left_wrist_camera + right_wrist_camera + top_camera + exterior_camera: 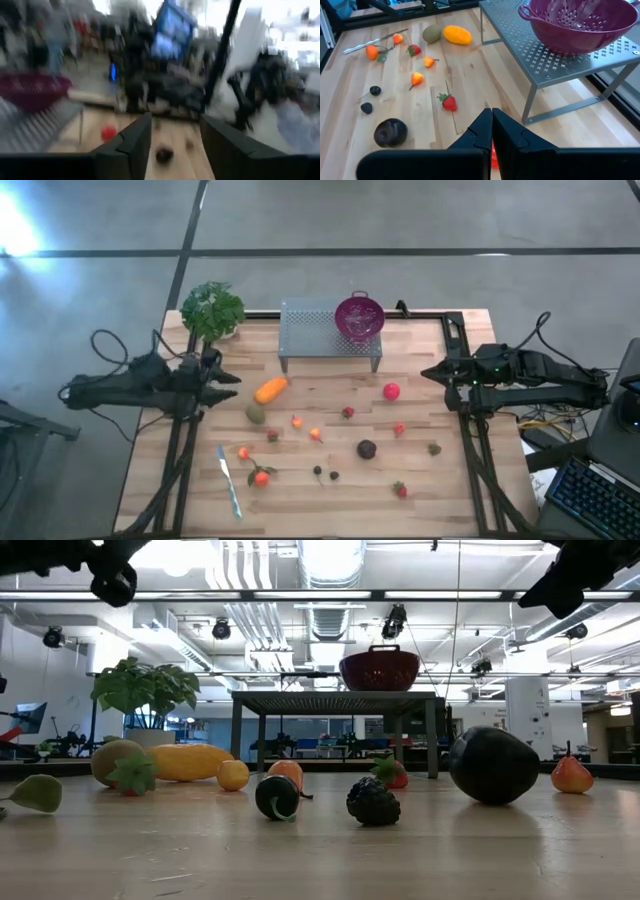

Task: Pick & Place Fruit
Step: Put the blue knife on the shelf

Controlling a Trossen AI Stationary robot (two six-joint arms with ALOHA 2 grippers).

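Observation:
Toy fruits lie scattered on the wooden table. The elongated orange fruit (271, 389) rests beside the olive-green one (256, 413). The red ball (391, 391) and the dark purple ball (367, 448) sit further right, with tiny red, orange and dark pieces between them. My left gripper (235, 373) hovers open at the table's left edge, just left of the orange fruit. My right gripper (425, 373) is shut (491, 131) at the right edge, pointing toward the red ball and touching nothing.
A purple colander (359, 317) stands on a perforated grey metal rack (310, 330) at the far edge. A leafy green plant (212, 310) fills the far left corner. A blue-and-white utensil (229, 480) lies near the front left. Bare wood stretches along the near edge.

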